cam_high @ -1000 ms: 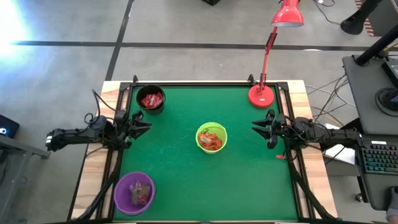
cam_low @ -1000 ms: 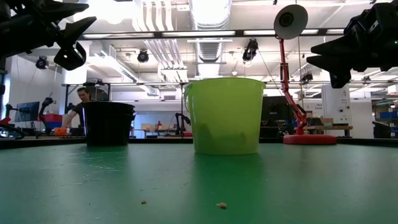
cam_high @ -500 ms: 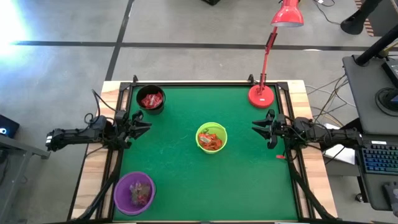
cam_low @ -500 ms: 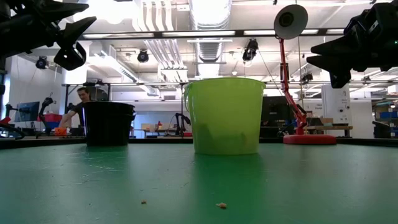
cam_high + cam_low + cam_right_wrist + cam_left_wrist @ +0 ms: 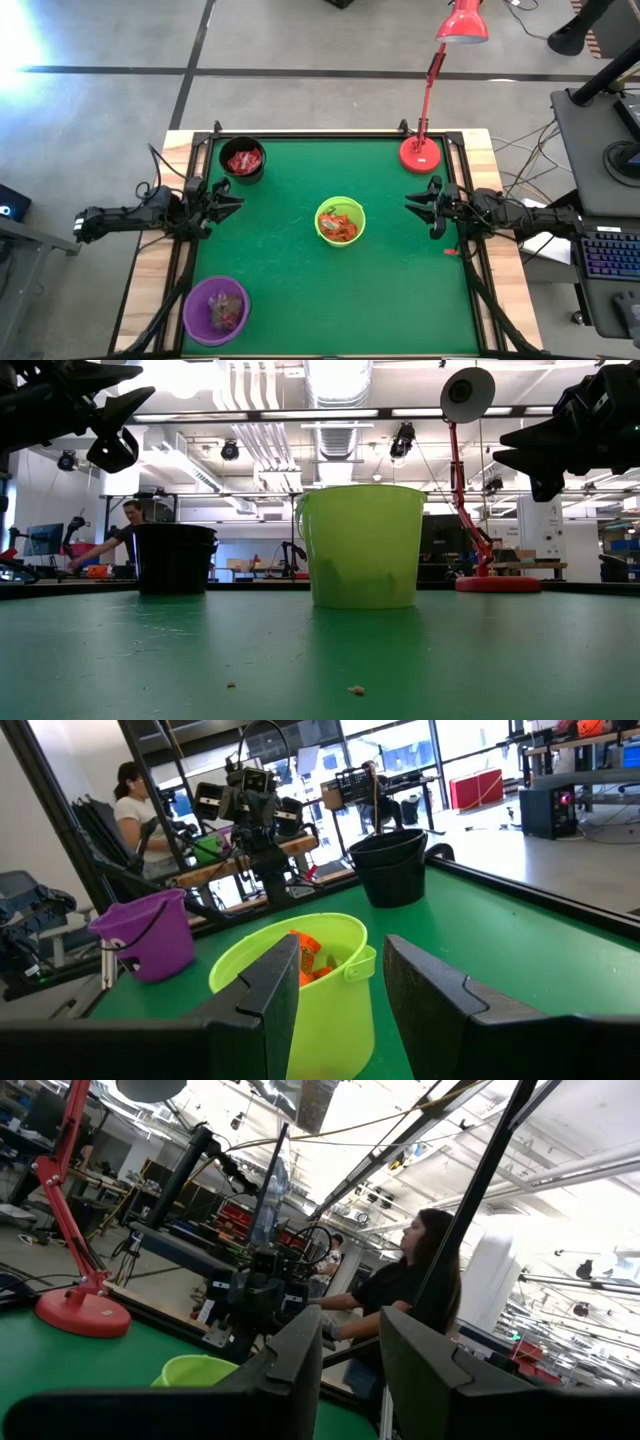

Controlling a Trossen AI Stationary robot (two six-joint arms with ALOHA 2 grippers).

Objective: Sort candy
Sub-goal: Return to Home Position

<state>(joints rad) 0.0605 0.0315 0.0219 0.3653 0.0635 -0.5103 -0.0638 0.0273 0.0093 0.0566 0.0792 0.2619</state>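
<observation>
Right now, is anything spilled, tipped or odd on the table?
Nothing tipped: the black plastic bucket, lime-green plastic bucket and purple plastic bucket stand upright, candy inside. Two tiny pale crumbs lie loose on the green mat near the low camera. The left gripper and right gripper wait at the table's sides.

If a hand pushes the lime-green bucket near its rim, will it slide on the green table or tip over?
It may well tip: the lime-green bucket is narrower at its base than at its rim. It seems light, thin plastic holding only a few candies. The green table looks matte, so it probably grips the base somewhat.
</observation>
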